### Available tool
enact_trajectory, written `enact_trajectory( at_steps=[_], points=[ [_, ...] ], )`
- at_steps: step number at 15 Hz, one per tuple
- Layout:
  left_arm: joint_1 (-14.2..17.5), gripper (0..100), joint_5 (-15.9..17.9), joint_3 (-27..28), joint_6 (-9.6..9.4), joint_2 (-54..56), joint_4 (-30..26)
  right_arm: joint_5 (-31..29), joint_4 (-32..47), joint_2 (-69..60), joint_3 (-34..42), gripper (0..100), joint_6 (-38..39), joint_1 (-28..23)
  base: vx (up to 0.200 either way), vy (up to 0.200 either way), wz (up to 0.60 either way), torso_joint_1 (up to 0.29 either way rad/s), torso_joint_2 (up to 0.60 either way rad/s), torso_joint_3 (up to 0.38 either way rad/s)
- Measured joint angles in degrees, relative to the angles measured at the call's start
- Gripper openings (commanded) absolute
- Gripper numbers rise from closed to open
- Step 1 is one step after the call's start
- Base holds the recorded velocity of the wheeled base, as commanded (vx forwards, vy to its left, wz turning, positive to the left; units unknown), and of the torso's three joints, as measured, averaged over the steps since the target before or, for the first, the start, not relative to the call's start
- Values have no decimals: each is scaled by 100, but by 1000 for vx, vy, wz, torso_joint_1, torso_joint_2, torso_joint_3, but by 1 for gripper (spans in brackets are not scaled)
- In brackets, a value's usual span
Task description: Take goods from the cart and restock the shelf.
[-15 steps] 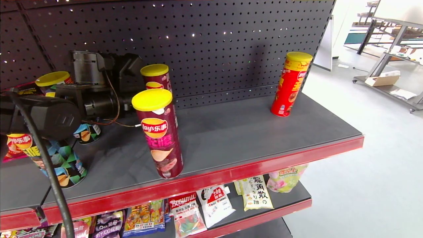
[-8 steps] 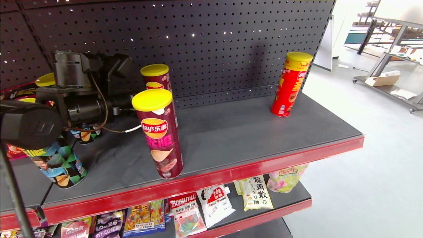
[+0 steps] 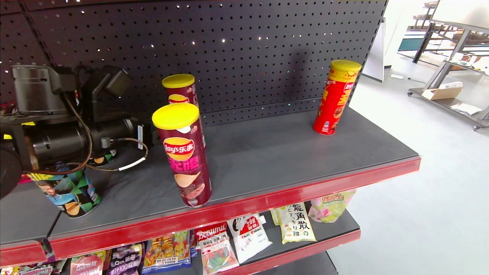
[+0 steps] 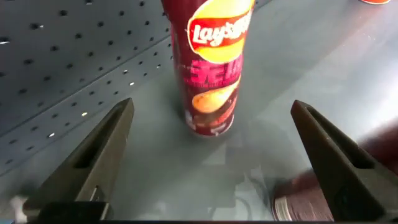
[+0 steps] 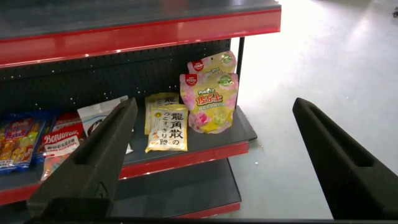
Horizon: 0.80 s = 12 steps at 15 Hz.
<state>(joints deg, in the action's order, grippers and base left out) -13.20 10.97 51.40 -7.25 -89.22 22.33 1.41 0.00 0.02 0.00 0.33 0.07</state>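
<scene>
Grey shelf board (image 3: 267, 152) is seen beneath the left gripper (image 4: 212, 104), whose jaws are spread wide and empty. A maroon chip can (image 4: 210, 68) stands upright just beyond their gap. The right gripper (image 5: 214, 102) is likewise spread empty, with snack pouches (image 5: 166, 127) seen beyond it.

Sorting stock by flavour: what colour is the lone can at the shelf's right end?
Red can, yellow lid; clearest in the head view.

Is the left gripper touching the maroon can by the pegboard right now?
Apart. In the left wrist view the left gripper is open, and the maroon can stands upright beyond its tips, with bare shelf showing between them.
</scene>
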Motion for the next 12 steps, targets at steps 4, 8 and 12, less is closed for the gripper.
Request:
enact_trajectory(
  at_steps=[4,8,12],
  points=[
    [177,100,-143,-105,-5,279,9,0,0,0,0,100,0,0,0,0,0,0,0,0],
    [201,100,-484,-221,-155,647,-11,0,0,0,0,100,0,0,0,0,0,0,0,0],
    [194,100,-805,-471,-350,1123,-17,0,0,0,0,100,0,0,0,0,0,0,0,0]
  ],
)
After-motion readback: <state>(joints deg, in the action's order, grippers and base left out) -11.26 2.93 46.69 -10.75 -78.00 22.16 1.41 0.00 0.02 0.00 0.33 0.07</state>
